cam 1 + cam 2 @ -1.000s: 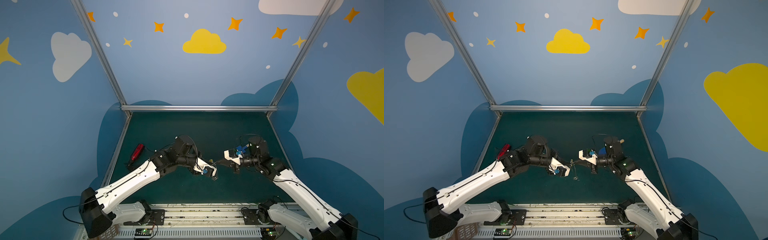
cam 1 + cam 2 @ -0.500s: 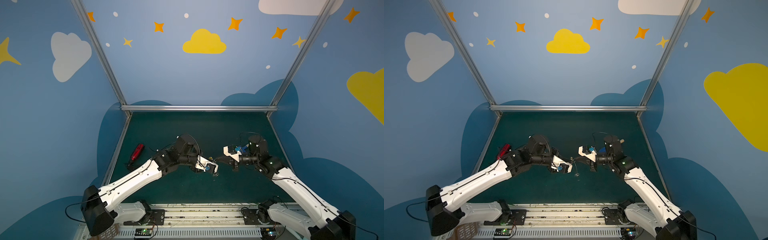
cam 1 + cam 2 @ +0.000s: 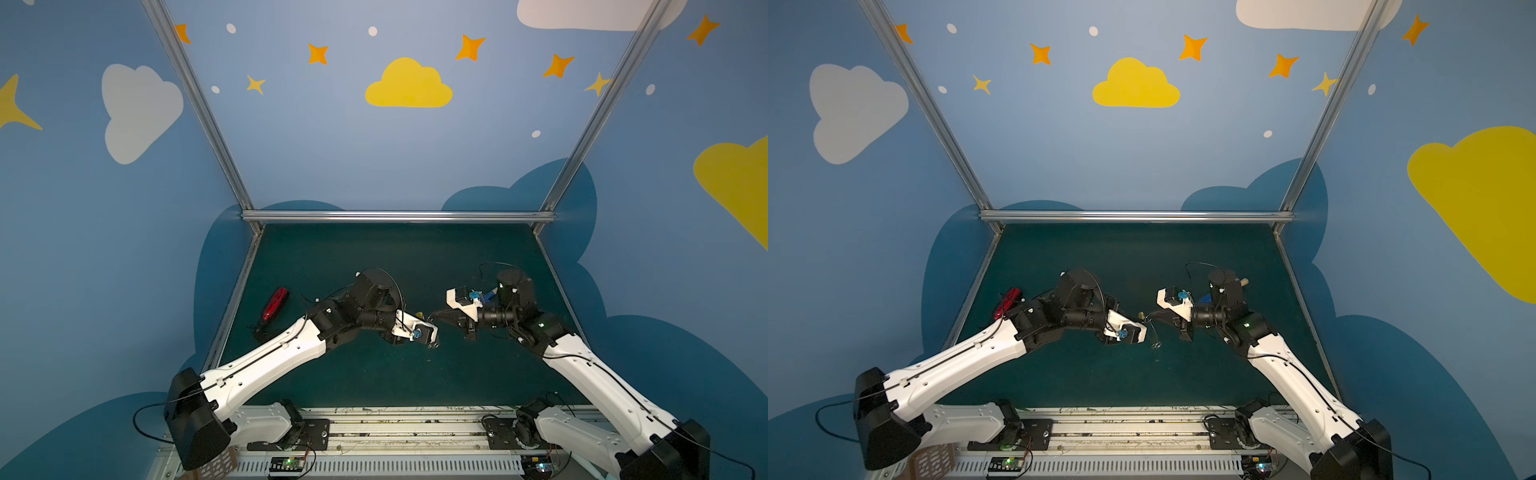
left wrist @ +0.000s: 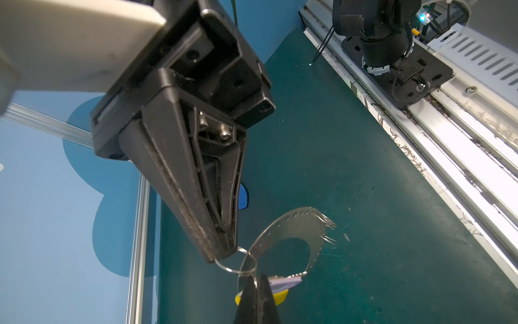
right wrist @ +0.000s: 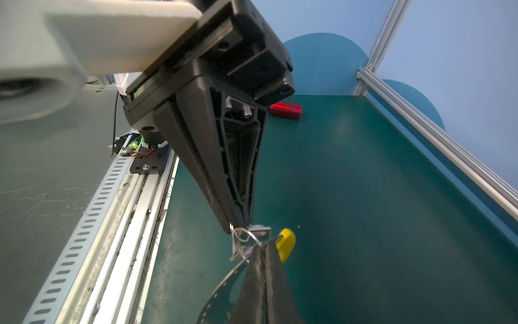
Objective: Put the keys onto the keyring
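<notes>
The keyring [image 4: 294,227], a flat grey hoop with small holes and a yellow arc [image 5: 286,244], hangs above the mat between both arms; in a top view it shows edge-on [image 3: 1156,334]. My left gripper [image 4: 256,276] is shut on the hoop's rim beside the yellow arc. The keys show as a pale tag [image 4: 288,281] against the hoop, with their small split loop [image 4: 228,270] circling the rim. My right gripper [image 4: 221,255] is shut on that loop. In the right wrist view the right gripper [image 5: 262,246] and the left gripper [image 5: 238,227] meet tip to tip.
A red object [image 3: 274,305] lies near the mat's left edge. A blue toy shovel [image 3: 1204,298] with a wooden handle lies behind the right wrist. The metal rail [image 4: 448,157] with the arm bases runs along the front edge.
Both wrists have shifted slightly, and the left gripper has risen a little toward the right gripper's tip. Both grippers stay shut.
</notes>
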Controlling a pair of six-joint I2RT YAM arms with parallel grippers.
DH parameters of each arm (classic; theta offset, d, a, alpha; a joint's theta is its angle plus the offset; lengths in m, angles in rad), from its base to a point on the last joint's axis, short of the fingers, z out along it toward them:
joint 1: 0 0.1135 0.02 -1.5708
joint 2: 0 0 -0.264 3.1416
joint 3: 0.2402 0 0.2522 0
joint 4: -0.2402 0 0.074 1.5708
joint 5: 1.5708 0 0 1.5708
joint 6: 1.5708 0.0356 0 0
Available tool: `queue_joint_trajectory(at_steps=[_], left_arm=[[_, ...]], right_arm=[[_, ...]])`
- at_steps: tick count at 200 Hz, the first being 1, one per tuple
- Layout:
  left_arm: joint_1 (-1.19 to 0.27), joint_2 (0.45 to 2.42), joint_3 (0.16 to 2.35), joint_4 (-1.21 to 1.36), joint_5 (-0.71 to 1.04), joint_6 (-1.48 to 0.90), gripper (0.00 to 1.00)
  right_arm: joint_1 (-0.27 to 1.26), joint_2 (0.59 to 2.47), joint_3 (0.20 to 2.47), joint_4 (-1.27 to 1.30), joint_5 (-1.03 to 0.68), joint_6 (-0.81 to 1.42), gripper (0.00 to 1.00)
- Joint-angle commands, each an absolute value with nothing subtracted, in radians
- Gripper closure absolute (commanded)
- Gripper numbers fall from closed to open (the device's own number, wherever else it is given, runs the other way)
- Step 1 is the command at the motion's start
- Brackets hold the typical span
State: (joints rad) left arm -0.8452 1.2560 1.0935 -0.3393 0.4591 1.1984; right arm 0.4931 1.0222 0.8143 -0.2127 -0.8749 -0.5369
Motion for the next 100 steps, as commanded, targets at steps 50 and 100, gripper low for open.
queue_joint_trajectory(at_steps=[50, 100], left_arm=[[-0.843, 1.221, 1.094, -0.358, 0.514, 1.102, 0.97], [-0.827, 1.220, 1.100, -0.401, 0.520, 1.047, 0.97]], right_arm=[[0.482, 0.977, 0.789, -0.168, -0.832, -0.585, 1.00], [0.483, 0.973, 0.796, -0.203, -0.755, -0.610, 1.00]])
